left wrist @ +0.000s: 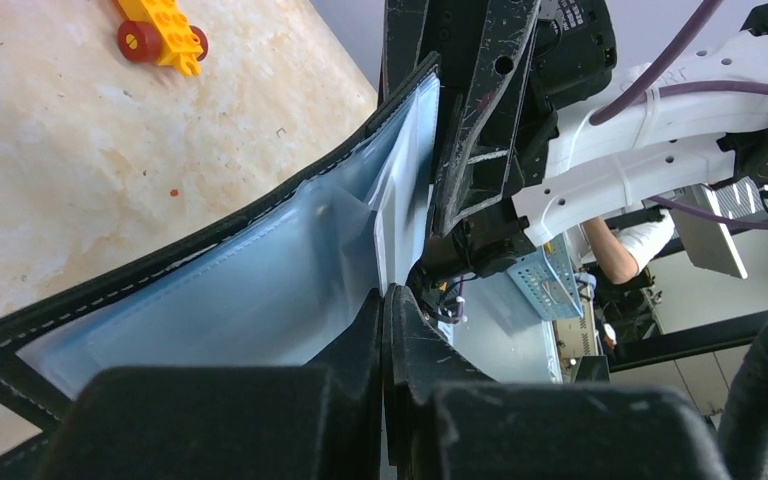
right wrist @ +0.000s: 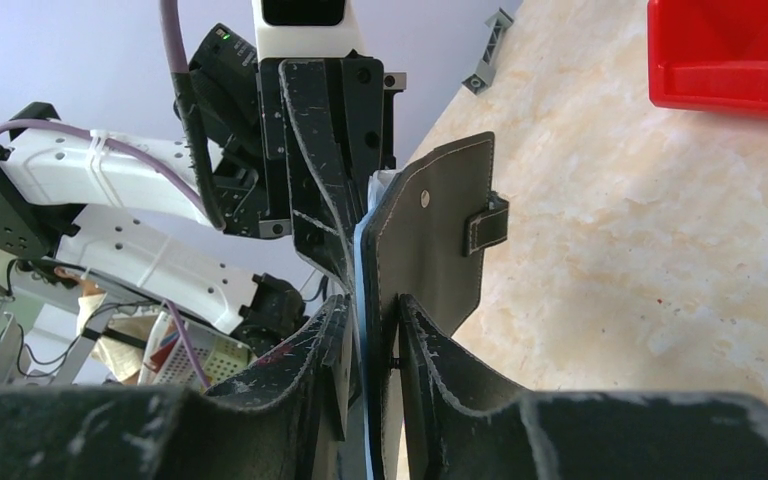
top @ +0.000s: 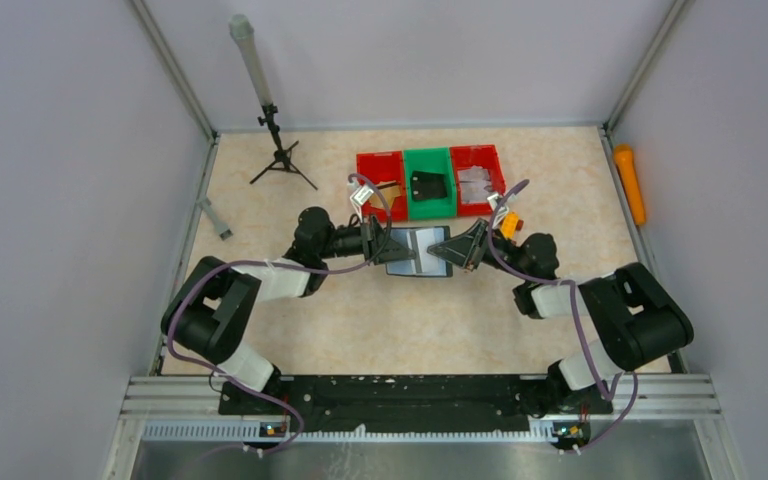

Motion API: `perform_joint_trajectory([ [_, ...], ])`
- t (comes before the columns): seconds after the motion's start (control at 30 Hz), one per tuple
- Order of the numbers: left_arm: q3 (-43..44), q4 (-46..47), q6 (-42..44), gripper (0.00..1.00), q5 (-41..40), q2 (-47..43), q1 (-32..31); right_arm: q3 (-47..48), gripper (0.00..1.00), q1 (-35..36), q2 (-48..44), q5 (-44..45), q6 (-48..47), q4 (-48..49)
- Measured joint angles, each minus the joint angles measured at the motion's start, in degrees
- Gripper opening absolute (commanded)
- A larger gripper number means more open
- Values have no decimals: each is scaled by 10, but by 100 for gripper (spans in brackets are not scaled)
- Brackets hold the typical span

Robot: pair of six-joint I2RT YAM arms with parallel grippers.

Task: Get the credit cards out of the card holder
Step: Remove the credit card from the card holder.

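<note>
The card holder [top: 420, 250] is held open between both grippers above the middle of the table, its pale grey-blue inside facing up. My left gripper [top: 388, 247] is shut near its middle. In the left wrist view the jaws [left wrist: 388, 300] pinch a thin pale layer of the shiny inside [left wrist: 260, 290]. My right gripper [top: 452, 252] is shut on its right edge. In the right wrist view [right wrist: 372, 310] it clamps the black outer flap [right wrist: 430, 240], whose closing tab [right wrist: 487, 222] sticks out. I cannot make out any separate credit card.
Three bins stand at the back: a red one [top: 380, 170], a green one [top: 430, 205] holding a small black case [top: 428, 184], and a red one [top: 495, 165] with pale items. A tripod [top: 278, 150] stands back left, an orange cylinder [top: 629, 182] lies right, and a yellow toy [left wrist: 163, 30] is on the table.
</note>
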Motion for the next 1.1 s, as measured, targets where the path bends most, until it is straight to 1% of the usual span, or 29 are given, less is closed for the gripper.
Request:
perform_joint_trajectory([
  [0.07,-1,1,0,0,0,0,2,0,25,0,0,1,0,0],
  [0.13,-3,1,-1,0,0,0,3,0,22,-2,0,1,0,0],
  [0.27,-5,3,-3,0,0,0,7,0,20,-5,0,1,0,0],
  [0.3,-6,3,-3,0,0,0,8,0,19,-5,0,2,0,0],
  [0.4,-6,5,-4,0,0,0,10,0,10,-5,0,3,0,0],
  [0.53,-6,7,-5,0,0,0,11,0,6,-8,0,3,0,-3],
  [0.63,-6,7,-6,0,0,0,12,0,1,-10,0,3,1,-4],
  [0.9,-10,8,-7,0,0,-4,16,0,0,-14,0,2,1,-4],
  [0.97,-11,9,-8,3,0,-7,17,0,0,-14,0,2,2,-3],
  [1.03,-11,10,-10,12,1,-7,17,0,0,-14,0,2,2,-3],
  [1.1,-12,15,-18,16,0,-7,18,0,0,-15,0,1,3,-2],
])
